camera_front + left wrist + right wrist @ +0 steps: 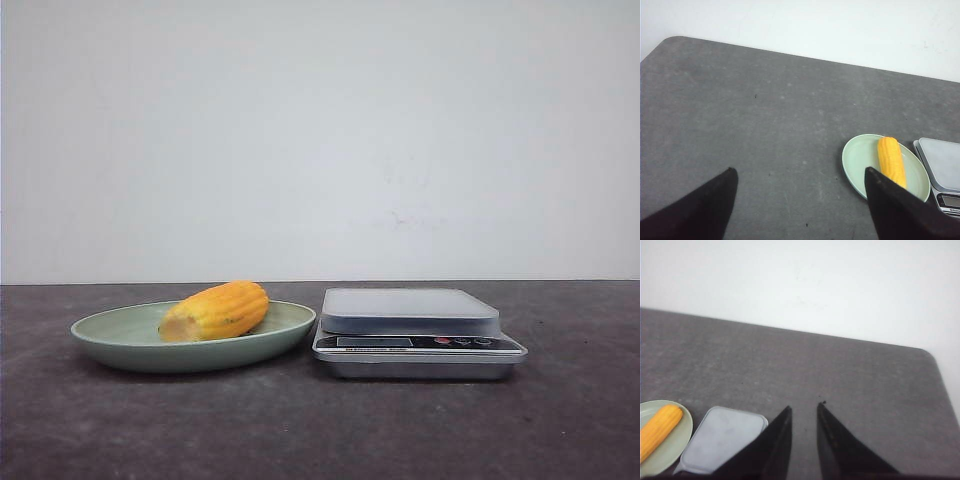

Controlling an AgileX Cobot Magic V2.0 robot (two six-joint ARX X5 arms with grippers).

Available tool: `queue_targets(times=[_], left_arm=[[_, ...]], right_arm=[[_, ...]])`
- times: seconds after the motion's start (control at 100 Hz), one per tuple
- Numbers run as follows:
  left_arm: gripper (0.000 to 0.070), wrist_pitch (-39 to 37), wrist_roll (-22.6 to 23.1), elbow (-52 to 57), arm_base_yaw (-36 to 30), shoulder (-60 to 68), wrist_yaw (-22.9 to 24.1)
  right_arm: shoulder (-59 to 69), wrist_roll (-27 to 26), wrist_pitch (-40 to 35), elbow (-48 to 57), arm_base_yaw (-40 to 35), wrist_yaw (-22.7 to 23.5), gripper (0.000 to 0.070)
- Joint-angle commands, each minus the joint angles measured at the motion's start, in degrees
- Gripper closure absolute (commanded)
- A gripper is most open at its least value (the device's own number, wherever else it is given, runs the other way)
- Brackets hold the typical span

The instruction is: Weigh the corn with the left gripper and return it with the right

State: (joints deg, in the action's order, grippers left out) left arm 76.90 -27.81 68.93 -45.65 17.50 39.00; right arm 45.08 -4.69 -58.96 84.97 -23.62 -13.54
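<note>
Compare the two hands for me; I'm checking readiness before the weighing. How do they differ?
The left hand has its fingers spread wide; the right hand shows only a narrow gap. The left hand's camera sees the corn on the plate close by; the right hand's sees mostly bare table and wall. Both hold nothing.

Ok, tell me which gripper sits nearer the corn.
Left, as far as the wrist views suggest. The left gripper hangs open with the corn just beyond one finger. The right gripper hovers past the scale, which lies between it and the corn.
</note>
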Motion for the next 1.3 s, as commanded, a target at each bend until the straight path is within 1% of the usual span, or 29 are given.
queue_targets(times=[0.0,0.04,0.07,0.15,0.24,0.27,0.29,0.32,0.33,0.34,0.35,0.36,0.37,0.38,0.39,0.4,0.42,0.46,0.47,0.86,1.29], left_arm=[[0.0230,-0.50,0.76,0.72,-0.39,0.02,0.02],[0.0230,-0.50,0.76,0.74,-0.39,0.02,0.02],[0.0230,-0.50,0.74,0.72,-0.39,0.02,0.00],[0.0230,-0.48,0.74,0.72,-0.39,0.02,0.00],[0.0233,-0.07,0.74,0.72,-0.39,0.02,0.00],[0.0254,0.02,0.72,0.72,-0.39,0.02,0.02],[0.0294,0.02,0.72,0.72,-0.39,0.02,0.00],[0.0392,0.00,0.72,0.72,-0.39,0.02,0.00],[0.0412,0.00,0.72,0.72,-0.39,0.02,0.00],[0.0455,0.00,0.74,0.72,-0.39,0.02,0.02],[0.0525,-0.02,0.74,0.72,-0.39,0.02,0.00],[0.0572,-0.02,0.74,0.72,-0.39,0.02,0.00],[0.0597,-0.04,0.74,0.72,-0.39,0.02,0.00],[0.0670,-0.07,0.74,0.72,-0.39,0.02,0.00],[0.0694,-0.09,0.74,0.72,-0.39,0.02,0.00],[0.0700,-0.09,0.72,0.72,-0.39,0.02,0.02],[0.0685,-0.15,0.76,0.72,-0.39,0.02,0.00],[0.0690,-0.15,0.74,0.72,-0.39,0.02,0.00],[0.0690,-0.11,0.74,0.72,-0.39,0.02,0.00],[0.0687,0.33,-0.13,0.74,-0.39,0.02,0.00],[0.0684,0.24,-0.11,0.76,-0.39,0.02,0.00]], right_arm=[[-1.27,0.24,-3.52,0.44,-0.24,-0.04,0.0442],[-2.67,0.22,-5.57,0.44,-0.24,-0.04,0.0387],[-3.85,0.22,-7.23,0.44,-0.24,-0.04,0.0363],[-6.21,0.24,-9.53,0.42,-0.24,-0.20,0.0363],[-8.46,0.11,-9.79,0.42,-0.20,-0.13,0.0363],[-8.90,-0.09,-9.88,0.44,-0.20,-0.13,0.0363],[-9.20,-0.31,-10.01,0.42,-0.20,-0.15,0.0363],[-9.55,-0.68,-10.36,0.42,-0.20,-0.15,0.0365],[-9.64,-0.74,-10.51,0.42,-0.20,-0.17,0.0366],[-9.73,-0.83,-10.69,0.42,-0.20,-0.17,0.0368],[-9.77,-0.92,-10.88,0.42,-0.20,-0.20,0.0374],[-9.84,-0.96,-11.06,0.42,-0.20,-0.22,0.0384],[-9.90,-1.01,-11.26,0.42,-0.20,-0.28,0.0398],[-9.99,-1.03,-11.52,0.42,-0.20,-0.39,0.0419],[-10.05,-1.09,-11.82,0.42,-0.20,-0.52,0.0445],[-10.10,-1.14,-12.04,0.42,-0.20,-0.68,0.0472],[-10.10,-1.16,-12.48,0.42,-0.20,-1.22,0.0536],[-10.12,-1.11,-13.38,0.42,-0.20,-2.01,0.0674],[-10.12,-1.11,-13.57,0.42,-0.20,-2.03,0.0700],[-10.12,-1.31,-15.69,0.44,-0.20,-1.88,0.0697],[-10.12,-1.31,-15.61,0.44,-0.20,-1.88,0.0697]])
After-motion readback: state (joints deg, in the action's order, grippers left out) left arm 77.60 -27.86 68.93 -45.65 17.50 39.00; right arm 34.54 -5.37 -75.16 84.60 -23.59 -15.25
